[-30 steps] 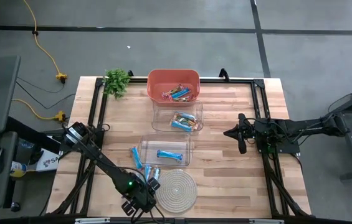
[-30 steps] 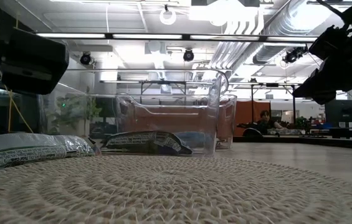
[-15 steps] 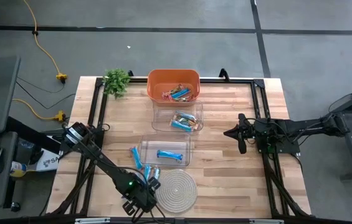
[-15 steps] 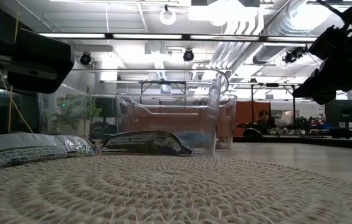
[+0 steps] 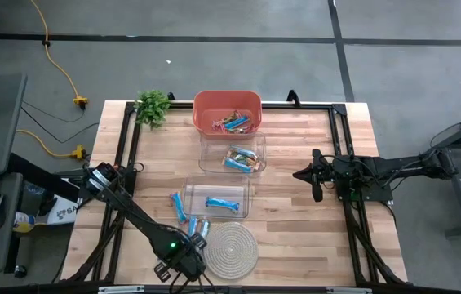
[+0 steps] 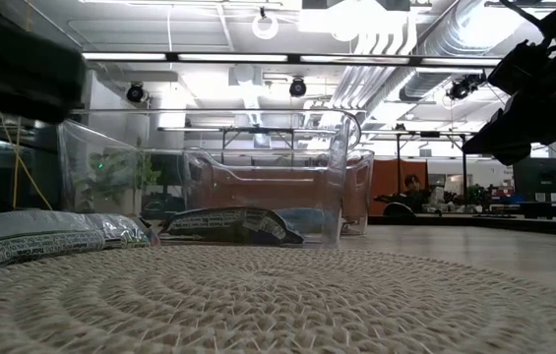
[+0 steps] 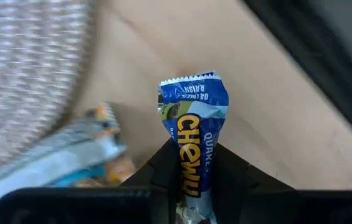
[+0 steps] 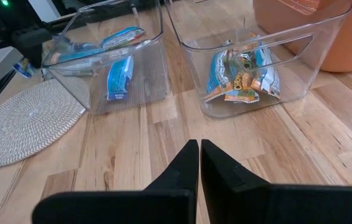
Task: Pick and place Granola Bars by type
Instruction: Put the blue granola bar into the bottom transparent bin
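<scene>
The left gripper (image 7: pixel 191 180) pinches a blue bar (image 7: pixel 192 140) beside the coaster (image 5: pixel 230 249). Next, I judge, it needs lifting to its matching bin (right gripper (image 8: pixel 199 163) shut, empty).

Overhead strip lights (image 6: pixel 159 56) are flooding my workspace evenly, casting only faint shadows on the table (image 5: pixel 295 212). Past my left wrist, the woven coaster (image 7: pixel 26 81) is smearing into blur while the wrapped bar (image 7: pixel 191 143) is staying sharp; glare is whitening ceiling fixtures.
</scene>
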Robot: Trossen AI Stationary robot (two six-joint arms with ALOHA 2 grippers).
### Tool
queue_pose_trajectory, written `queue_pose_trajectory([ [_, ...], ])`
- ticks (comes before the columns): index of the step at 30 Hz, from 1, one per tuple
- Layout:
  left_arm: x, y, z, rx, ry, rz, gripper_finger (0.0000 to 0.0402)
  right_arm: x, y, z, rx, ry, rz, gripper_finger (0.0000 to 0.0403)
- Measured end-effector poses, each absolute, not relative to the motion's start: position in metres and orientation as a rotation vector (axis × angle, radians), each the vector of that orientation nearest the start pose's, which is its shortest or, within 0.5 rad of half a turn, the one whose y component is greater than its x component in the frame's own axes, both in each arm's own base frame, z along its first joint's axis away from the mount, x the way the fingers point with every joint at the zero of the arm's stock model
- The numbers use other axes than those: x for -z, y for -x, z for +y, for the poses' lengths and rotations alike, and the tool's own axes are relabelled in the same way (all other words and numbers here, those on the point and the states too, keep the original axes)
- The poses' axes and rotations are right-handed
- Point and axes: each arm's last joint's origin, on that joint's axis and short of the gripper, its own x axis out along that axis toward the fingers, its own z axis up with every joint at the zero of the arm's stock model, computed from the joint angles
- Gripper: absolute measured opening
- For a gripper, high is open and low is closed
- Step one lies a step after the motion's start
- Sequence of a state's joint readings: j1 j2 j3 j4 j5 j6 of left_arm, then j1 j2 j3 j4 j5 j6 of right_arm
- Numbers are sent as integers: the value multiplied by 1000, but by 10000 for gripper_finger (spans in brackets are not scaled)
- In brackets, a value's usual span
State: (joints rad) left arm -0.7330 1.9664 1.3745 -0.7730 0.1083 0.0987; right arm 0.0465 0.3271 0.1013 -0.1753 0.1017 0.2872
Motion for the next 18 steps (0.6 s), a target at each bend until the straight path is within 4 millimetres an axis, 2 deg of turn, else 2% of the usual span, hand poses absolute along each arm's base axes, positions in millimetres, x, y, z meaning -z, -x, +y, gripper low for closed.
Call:
queue_pose_trajectory([
  [5,-190,-278,-261,920,-436,1371,60,-154,-111,2,111,-253,389,0],
  [10,-221,-276,-264,1065,-382,1432,60,-154,-111,2,111,-253,389,0],
  [15,-258,-281,-248,1145,-404,1469,60,-154,-111,2,111,-253,390,0],
  [18,-282,-297,-230,1119,-393,1420,60,-154,-111,2,112,-253,390,0],
])
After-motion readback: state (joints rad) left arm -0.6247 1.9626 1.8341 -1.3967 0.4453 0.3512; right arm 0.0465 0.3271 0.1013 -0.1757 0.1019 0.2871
